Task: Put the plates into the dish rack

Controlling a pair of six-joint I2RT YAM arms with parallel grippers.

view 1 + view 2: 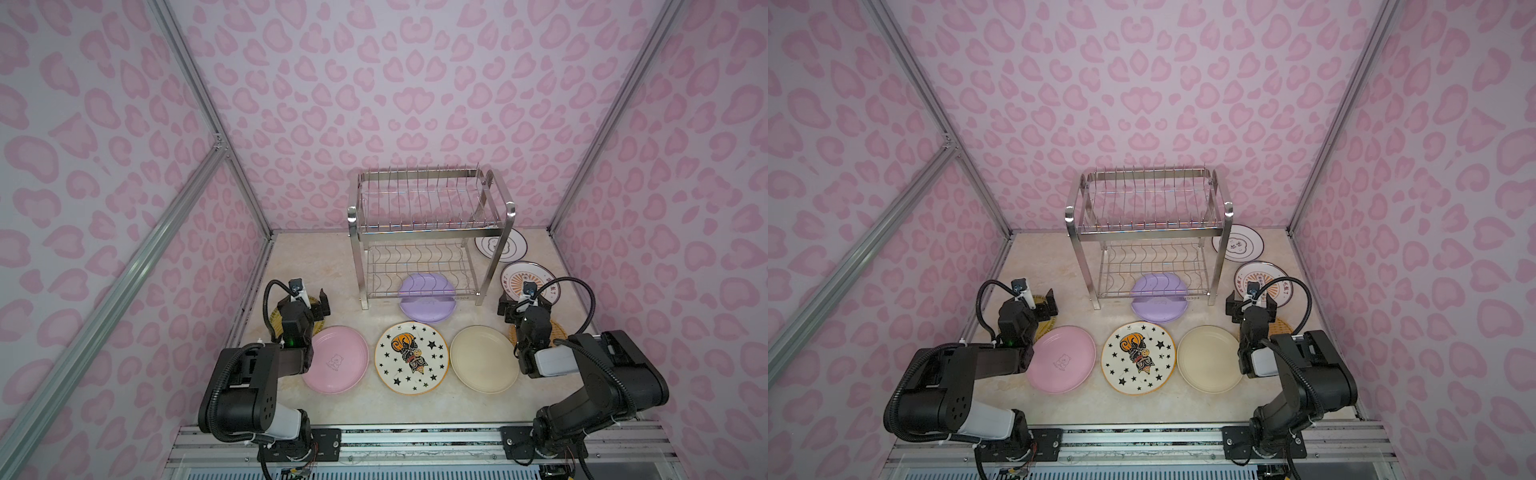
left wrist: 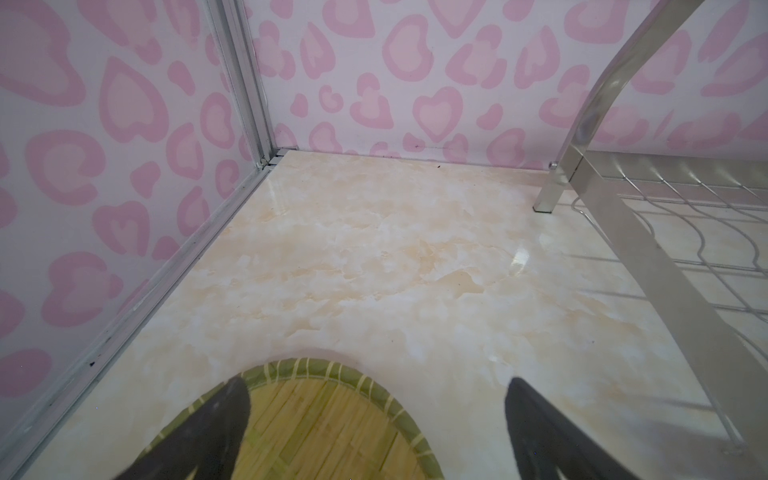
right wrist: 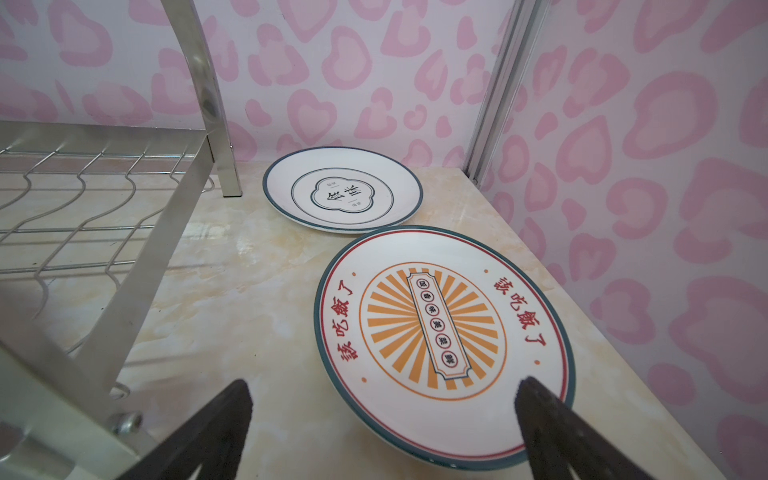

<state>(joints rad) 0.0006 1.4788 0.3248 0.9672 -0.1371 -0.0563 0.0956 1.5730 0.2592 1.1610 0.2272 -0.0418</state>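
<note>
The steel dish rack stands empty at the back. Flat on the table lie the plates: pink, star-patterned, cream, and lilac partly under the rack's lower tier. Two printed ones lie right of the rack. My left gripper hangs open over the rim of a wicker plate. My right gripper is open above the near edge of the sunburst plate. A second wicker plate shows under the right arm.
Pink heart-patterned walls with aluminium posts close in the marble table on three sides. A metal rail runs along the front edge. The rack's leg stands to one side of the left gripper.
</note>
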